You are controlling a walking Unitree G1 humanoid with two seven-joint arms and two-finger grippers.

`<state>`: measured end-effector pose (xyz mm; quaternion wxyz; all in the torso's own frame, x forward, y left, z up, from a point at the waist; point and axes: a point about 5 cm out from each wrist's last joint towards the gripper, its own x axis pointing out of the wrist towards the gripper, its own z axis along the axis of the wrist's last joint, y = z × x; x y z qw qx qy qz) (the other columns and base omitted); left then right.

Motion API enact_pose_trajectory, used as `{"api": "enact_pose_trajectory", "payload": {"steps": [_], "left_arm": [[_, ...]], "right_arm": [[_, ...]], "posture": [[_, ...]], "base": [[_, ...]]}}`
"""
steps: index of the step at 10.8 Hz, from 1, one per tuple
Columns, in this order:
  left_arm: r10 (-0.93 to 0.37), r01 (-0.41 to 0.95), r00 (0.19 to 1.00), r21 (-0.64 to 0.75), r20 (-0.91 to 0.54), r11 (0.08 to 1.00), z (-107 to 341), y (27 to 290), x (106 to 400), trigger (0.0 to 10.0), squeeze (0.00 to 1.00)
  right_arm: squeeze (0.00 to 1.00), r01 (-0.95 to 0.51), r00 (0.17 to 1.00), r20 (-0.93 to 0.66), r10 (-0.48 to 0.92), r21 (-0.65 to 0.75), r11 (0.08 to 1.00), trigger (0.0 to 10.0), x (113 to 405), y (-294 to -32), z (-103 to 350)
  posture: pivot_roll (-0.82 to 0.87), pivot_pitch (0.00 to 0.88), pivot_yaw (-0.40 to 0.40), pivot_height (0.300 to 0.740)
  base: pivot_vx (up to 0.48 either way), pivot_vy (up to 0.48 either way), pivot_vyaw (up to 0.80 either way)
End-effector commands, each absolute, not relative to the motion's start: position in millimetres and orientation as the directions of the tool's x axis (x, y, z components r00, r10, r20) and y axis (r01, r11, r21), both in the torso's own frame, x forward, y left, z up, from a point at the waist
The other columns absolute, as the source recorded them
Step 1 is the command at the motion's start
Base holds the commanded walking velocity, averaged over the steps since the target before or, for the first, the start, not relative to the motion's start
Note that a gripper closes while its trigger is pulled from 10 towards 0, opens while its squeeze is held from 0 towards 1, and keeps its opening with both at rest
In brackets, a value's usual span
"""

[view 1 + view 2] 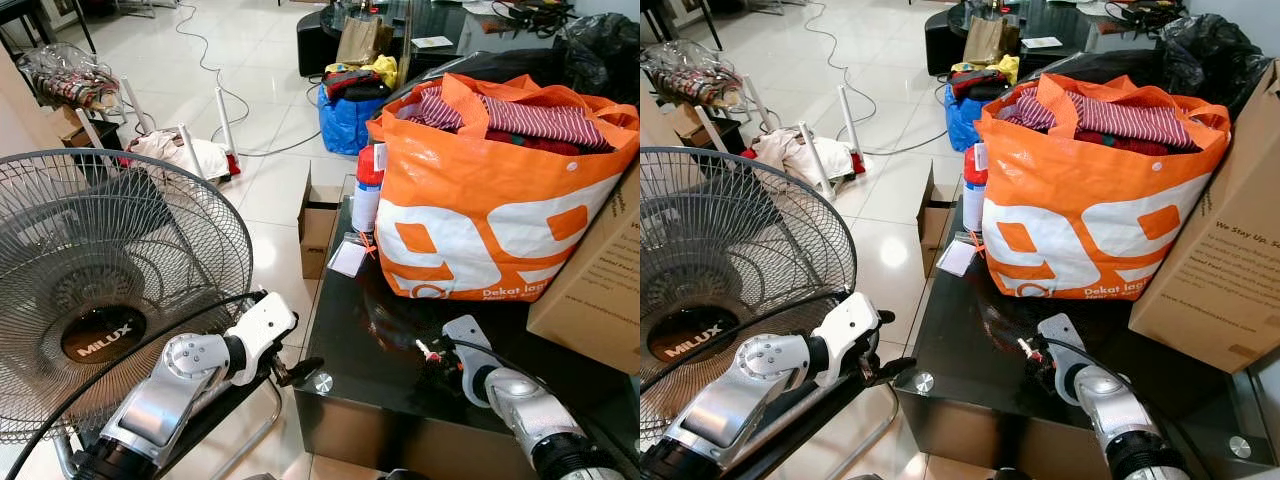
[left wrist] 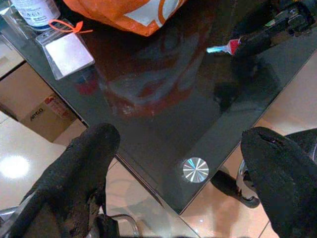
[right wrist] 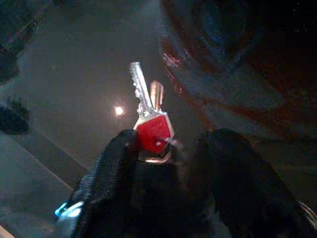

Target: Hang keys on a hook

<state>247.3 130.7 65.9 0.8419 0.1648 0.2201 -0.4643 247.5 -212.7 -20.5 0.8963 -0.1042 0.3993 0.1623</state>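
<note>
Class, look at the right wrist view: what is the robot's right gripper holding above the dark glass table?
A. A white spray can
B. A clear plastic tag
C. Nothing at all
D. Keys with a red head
D: the right gripper is closed on the keys, their red head pinched between the black fingers above the glass table.

Red-headed silver keys (image 3: 150, 120) pinched between black fingers (image 3: 116, 168) of the right gripper (image 3: 163, 158). Glossy black glass table (image 1: 400, 390). Orange shopping bag (image 1: 480, 215) with white lettering, stuffed with red-and-white striped cloth (image 1: 530, 118). Brown cardboard box (image 1: 598, 280). Grey wire fan (image 1: 90, 290). Blue bag (image 1: 345, 120) on white tiles (image 1: 270, 190).
</note>
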Motion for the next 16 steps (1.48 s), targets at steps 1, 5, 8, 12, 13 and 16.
{"api": "enact_pose_trajectory", "payload": {"steps": [1,5,8,12,13,16], "left_arm": [[-0.706,0.858,0.472,0.093,-0.528,0.505,67.9,129.9,250.6,10.0,0.0],[-0.707,0.859,0.473,0.095,-0.526,0.504,67.1,129.8,250.3,10.0,0.0],[-0.708,0.858,0.475,0.098,-0.523,0.504,67.2,129.6,250.4,10.0,0.0],[-0.708,0.856,0.48,0.1,-0.519,0.507,68.3,128.7,251.1,10.0,0.0],[-0.708,0.856,0.48,0.1,-0.518,0.508,68.4,128.6,251.3,10.0,0.0],[-0.698,0.842,0.508,0.119,-0.504,0.527,70.6,129.6,254.2,10.0,0.0]], "right_arm": [[0.0,-0.381,0.629,-0.749,0.209,-0.062,0.923,0.0,249.6,-215.6,-18.7],[0.0,-0.387,0.615,-0.76,0.211,-0.058,0.92,0.0,246.3,-218.5,-21.6],[0.0,-0.384,0.621,-0.755,0.213,-0.056,0.921,0.0,245.6,-219.9,-21.1],[0.0,-0.397,0.618,-0.743,0.257,-0.013,0.918,0.0,236.7,-222.9,-20.8],[0.0,-0.401,0.625,-0.731,0.274,0.0,0.916,0.0,236.4,-221.8,-19.5],[0.0,-0.348,0.728,-0.616,0.301,0.046,0.936,0.0,232.0,-214.3,-7.5]], "posture": [[-0.15,0.0,0.059,0.74],[-0.15,0.0,0.056,0.74],[-0.15,0.0,0.053,0.74],[-0.15,0.0,0.051,0.74],[-0.15,0.0,0.051,0.74],[-0.14,0.0,0.048,0.74]], "base": [[0.0,0.0,0.0],[0.0,0.0,0.0],[0.0,0.0,0.0],[0.0,0.0,0.0],[0.0,0.0,0.0],[0.0,0.0,0.0]]}}
